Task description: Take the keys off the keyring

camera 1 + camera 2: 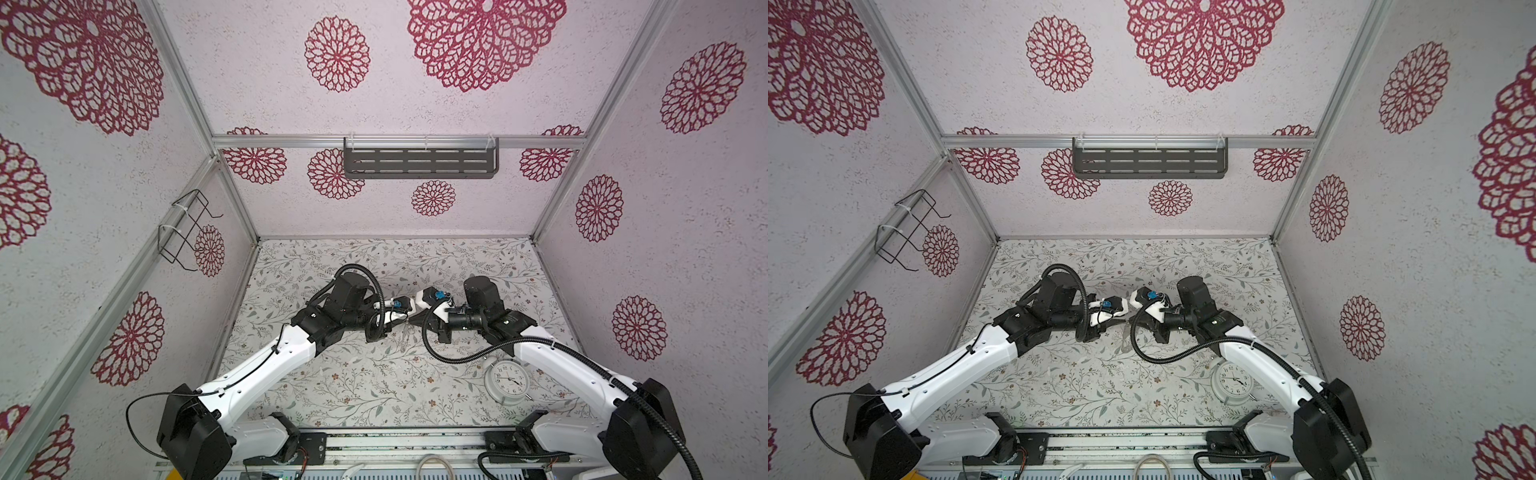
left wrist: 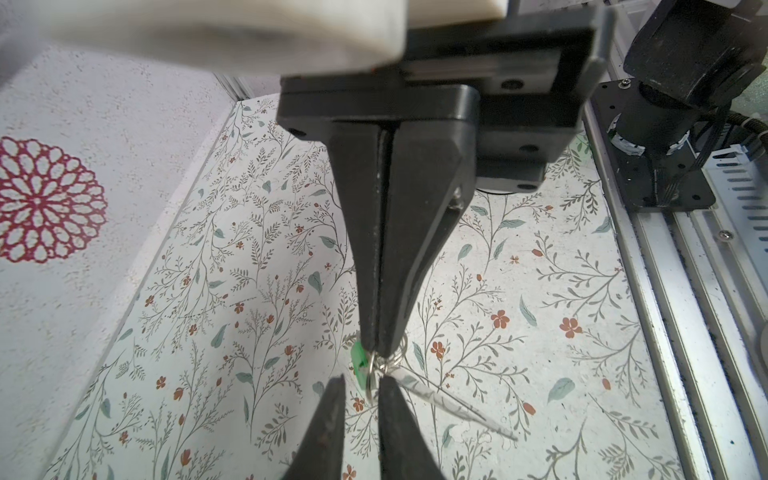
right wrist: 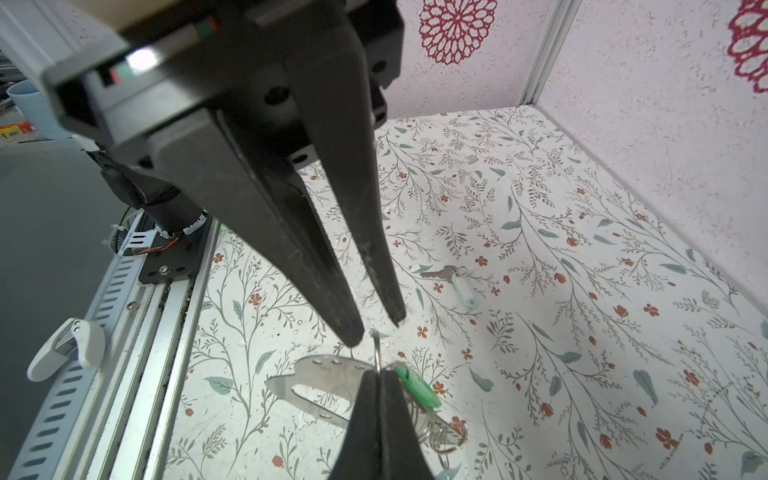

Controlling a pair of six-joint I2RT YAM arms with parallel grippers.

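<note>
"What sat nearest you?"

"A round white alarm clock, on the tabletop close against the right arm."

"And the keys?"

"One key with a pale tag lay flat on the tabletop by itself, well apart from everything else. Of the other I could only make out the green tag. It was up against the grippers, and its metal part was mostly hidden."

"Where was the keyring?"

"Further in, over about the middle of the tabletop, where the two arms met tip to tip. The keyring was a flat metal loop with a long oval opening, right beside the green tag and a bunch of small rings. It hung in the air, well above the tabletop."

"What were the grippers doing?"

"The right gripper was closed tight, pinching a small wire ring that stood upright between its tips. The left gripper faced it with its tips only narrowly apart. The top of that ring sat in the gap, and neither tip seemed to press on it."

"Anything beyond?"

"A dark slotted shelf on the back wall."
</note>
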